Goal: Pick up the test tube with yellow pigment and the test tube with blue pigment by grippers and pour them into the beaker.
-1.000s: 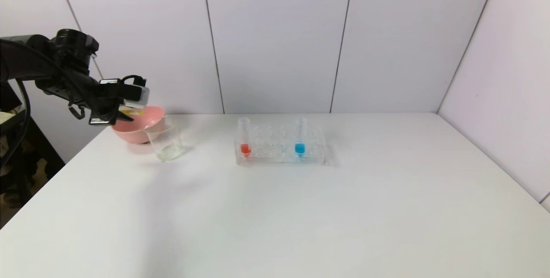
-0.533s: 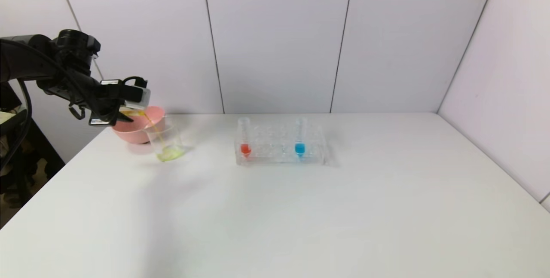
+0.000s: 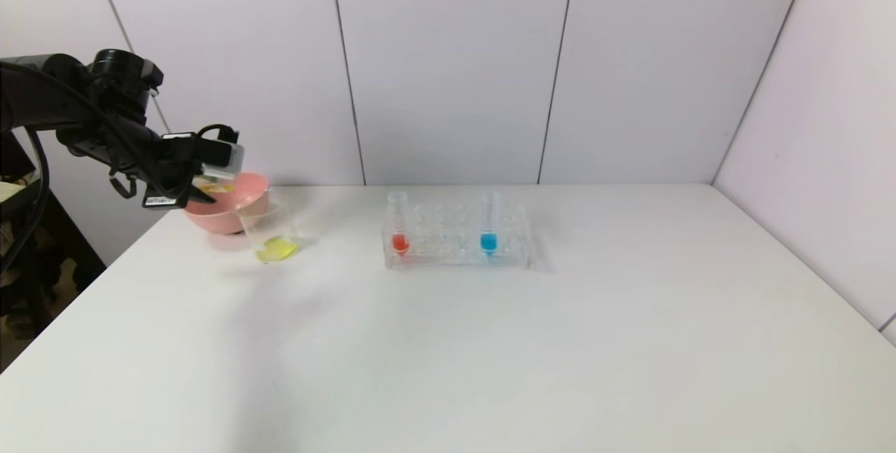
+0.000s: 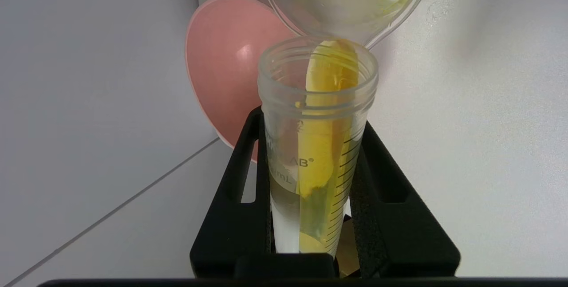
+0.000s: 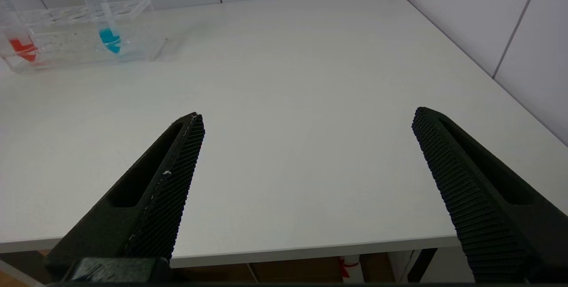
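Note:
At the table's far left, my left gripper [image 3: 203, 190] hangs above the beaker [image 3: 269, 232], shut on the test tube with yellow pigment [image 4: 317, 145]. The tube lies tipped with its mouth over the beaker's rim [image 4: 337, 3]. A yellow streak runs along the tube's inner wall, and a yellow pool lies in the beaker's bottom [image 3: 276, 250]. The test tube with blue pigment [image 3: 488, 229] stands upright in the clear rack [image 3: 455, 253]; the right wrist view shows it [image 5: 102, 16] too. My right gripper [image 5: 308, 118] is open and holds nothing, above the table's near right edge.
A pink bowl [image 3: 217, 218] stands right behind the beaker, under my left gripper, and also fills part of the background of the left wrist view [image 4: 222, 69]. A tube with red liquid [image 3: 399, 229] stands at the rack's left end. White walls close the back and right.
A thin yellow stream fell into the beaker half a second ago; it has stopped, and the yellow pool in the beaker has grown. The left gripper has shifted slightly left.

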{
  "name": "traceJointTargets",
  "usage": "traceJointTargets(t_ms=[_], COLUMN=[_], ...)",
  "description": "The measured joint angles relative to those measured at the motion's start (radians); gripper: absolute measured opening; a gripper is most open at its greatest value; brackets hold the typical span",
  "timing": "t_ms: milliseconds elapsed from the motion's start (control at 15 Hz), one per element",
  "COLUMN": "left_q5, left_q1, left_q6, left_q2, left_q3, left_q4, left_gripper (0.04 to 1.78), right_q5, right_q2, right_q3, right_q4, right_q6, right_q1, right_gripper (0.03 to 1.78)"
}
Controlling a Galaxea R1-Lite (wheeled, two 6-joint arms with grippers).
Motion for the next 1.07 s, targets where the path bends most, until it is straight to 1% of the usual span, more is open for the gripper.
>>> traceJointTargets(t_ms=[267,1067], left_q5=[0.01,0.129], left_q1=[-0.003,-0.035], left_q6=[-0.019,-0.021], left_q2=[-0.001,0.005], left_q3=[0.0,0.0], left_q4=[0.019,0.021], left_gripper=[0.52,0.52], right_q5=[0.0,0.0], right_q2=[0.0,0.0], right_q3=[0.0,0.0], right_q4=[0.0,0.0], right_q6=[0.0,0.0], right_q1=[0.0,0.0], right_gripper=[1.71,1.71])
